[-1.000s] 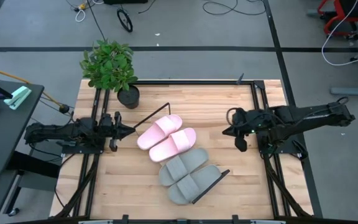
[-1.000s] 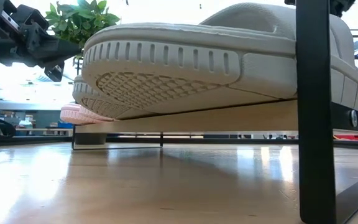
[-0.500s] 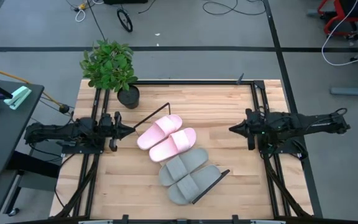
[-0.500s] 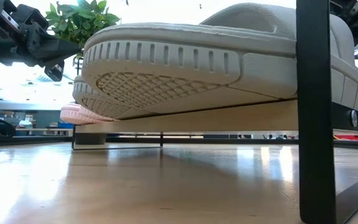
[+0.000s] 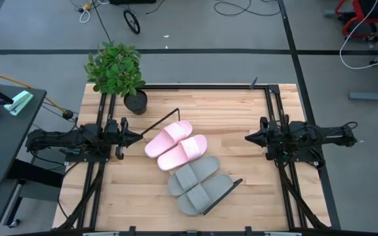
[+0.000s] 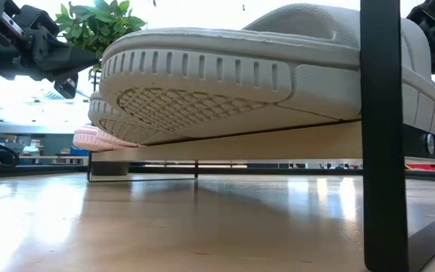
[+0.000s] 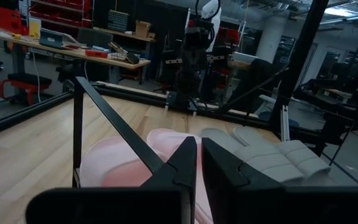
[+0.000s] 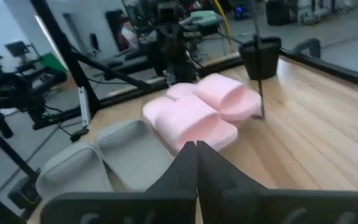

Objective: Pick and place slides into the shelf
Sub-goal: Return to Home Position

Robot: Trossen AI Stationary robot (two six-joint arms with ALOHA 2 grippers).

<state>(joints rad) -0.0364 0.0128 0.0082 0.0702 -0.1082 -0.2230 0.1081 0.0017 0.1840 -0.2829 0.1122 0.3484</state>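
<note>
Two pale pink slides (image 5: 176,145) and two grey slides (image 5: 199,183) lie side by side in a slanting row on the shelf (image 6: 278,142). Their soles rest on its light-wood board, and the nearest grey slide (image 6: 202,83) juts over the board's edge. Dark wire frames (image 5: 161,121) (image 5: 223,195) stand at the shelf's two ends. My left gripper (image 5: 138,137) hovers shut, pointing level, just left of the pink slides (image 7: 114,165). My right gripper (image 5: 248,139) hovers shut, level, at the table's right, well clear of the slides (image 8: 197,115).
A potted plant (image 5: 117,71) in a dark pot (image 5: 135,101) stands at the table's far left corner. Dark rails (image 5: 277,118) run along the table's left, right and far sides. A dark side table (image 5: 5,124) stands beyond the left edge. Bare wood (image 5: 241,105) lies between the shelf and the right arm.
My right arm has folded back toward the table's right edge and sunk. Its gripper has tipped up from slanting down to about level and stayed shut. The slides and the shelf have not moved.
</note>
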